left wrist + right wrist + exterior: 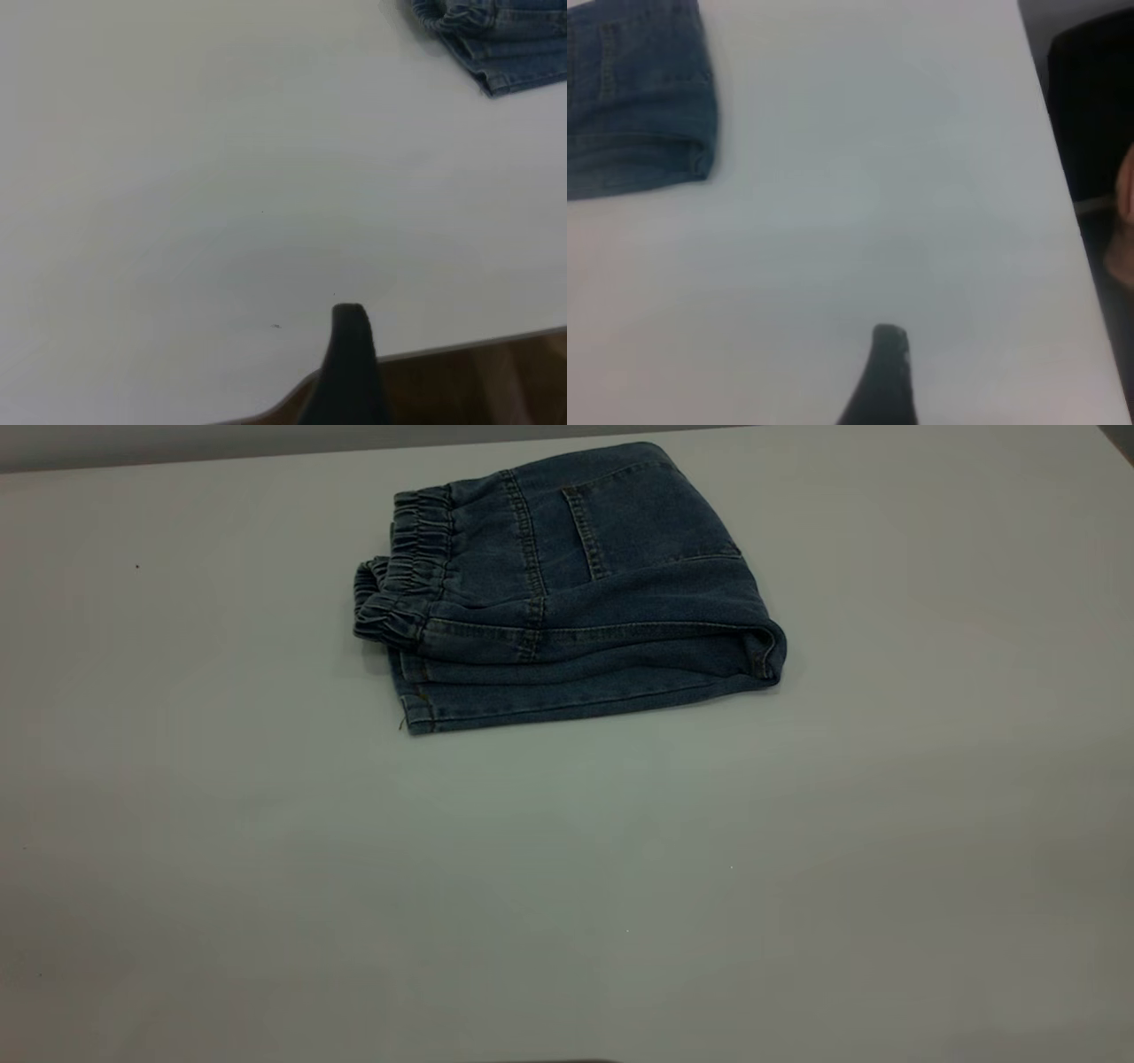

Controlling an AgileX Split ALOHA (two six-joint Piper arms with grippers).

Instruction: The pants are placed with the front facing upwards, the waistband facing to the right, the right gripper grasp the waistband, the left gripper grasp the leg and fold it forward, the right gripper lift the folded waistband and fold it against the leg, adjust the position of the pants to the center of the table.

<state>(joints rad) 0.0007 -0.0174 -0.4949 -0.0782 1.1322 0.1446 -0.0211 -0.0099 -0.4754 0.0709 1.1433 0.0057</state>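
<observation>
Pants lie folded on far part of surface, waistband at exterior-view left. L claw & R claw hover well apart from pants; spread or not, can't tell.

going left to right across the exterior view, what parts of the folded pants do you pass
bare table → gathered waistband → back pocket → rounded fold edge of the pants → bare table again
</observation>
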